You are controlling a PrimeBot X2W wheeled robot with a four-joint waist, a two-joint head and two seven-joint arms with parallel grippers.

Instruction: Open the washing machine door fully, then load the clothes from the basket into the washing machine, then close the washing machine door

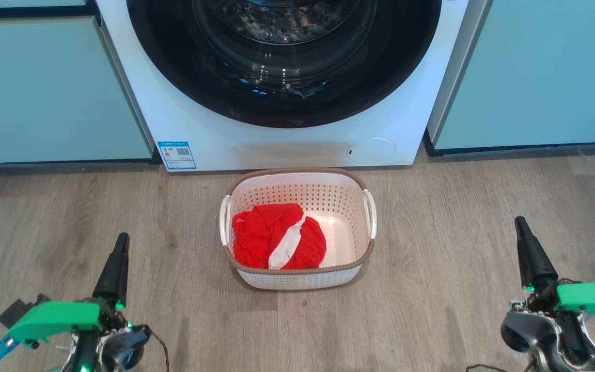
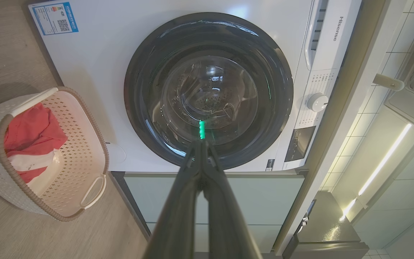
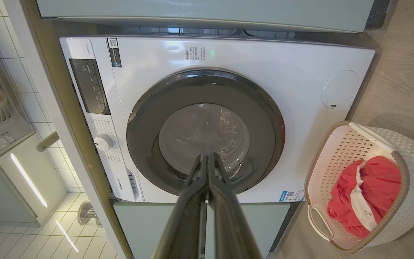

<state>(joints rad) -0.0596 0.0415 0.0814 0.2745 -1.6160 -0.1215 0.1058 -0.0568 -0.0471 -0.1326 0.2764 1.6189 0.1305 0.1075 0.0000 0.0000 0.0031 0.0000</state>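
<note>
Pale teal cabinets [image 1: 44, 88] meet a grey wood-plank floor [image 1: 483, 206], and white tiles [image 2: 390, 32] cover the wall.

Upper half of washing machine door [image 1: 283, 62] cut off at 12 o'clock of head view, energy sticker [image 1: 176, 155] print too small to read, basket [image 1: 297, 171] floor toward 9 o'clock hidden under clothes [image 1: 259, 237], control panel [image 3: 92, 86] lettering illegible
</note>
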